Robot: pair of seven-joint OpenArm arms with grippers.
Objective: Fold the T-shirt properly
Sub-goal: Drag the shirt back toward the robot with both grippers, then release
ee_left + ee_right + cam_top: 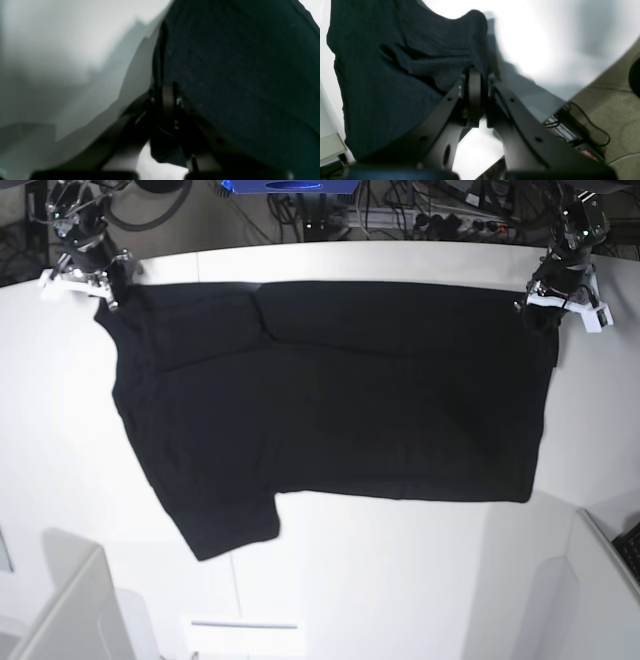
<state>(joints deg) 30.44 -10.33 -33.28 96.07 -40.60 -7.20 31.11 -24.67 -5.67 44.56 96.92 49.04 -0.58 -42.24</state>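
A: Status of the large black cloth T-shirt (pixel 340 400)?

B: It is stretched between both arms over the white table (pixel 400 580), plain side showing, one sleeve hanging low.

A: Grippers?

B: The left gripper (pixel 166 95) and right gripper (pixel 475 82) are each clamped tight on an upper edge.

A: Progress?

B: Apparently early; no finished fold is visible, and laying flat and folding remain.

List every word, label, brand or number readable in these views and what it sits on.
None can be read.
T-shirt: plain black on the side showing, no print or tag visible.
Blue object at the table's far edge: no lettering legible.
Wrist views: too blurred for any text.
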